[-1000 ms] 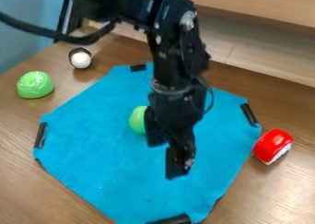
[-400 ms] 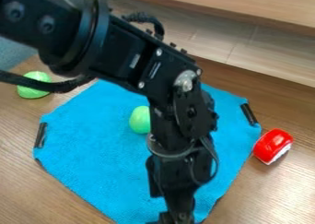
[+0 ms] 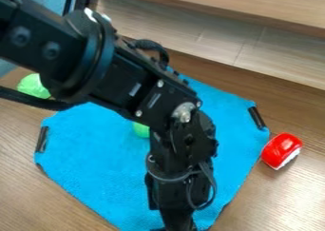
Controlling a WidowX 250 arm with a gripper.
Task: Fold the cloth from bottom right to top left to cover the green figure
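Note:
The blue cloth [image 3: 101, 163] lies flat on the wooden table, with black clips at its left and right corners. On its upper middle sits the green figure [image 3: 141, 129], mostly hidden behind the arm. The black gripper [image 3: 176, 223] hangs over the cloth's bottom corner at the view's lower edge, its tips out of sight below the arm, and the clip at that corner is hidden.
A red and white toy [image 3: 281, 150] lies just right of the cloth. Another green object [image 3: 33, 85] is at the far left, partly behind the arm. A wooden ledge [image 3: 254, 11] runs along the back.
The arm has come down the view from over the cloth's middle to its bottom corner, lately shifting slightly left. It now covers more of the green figure. The cloth has not moved.

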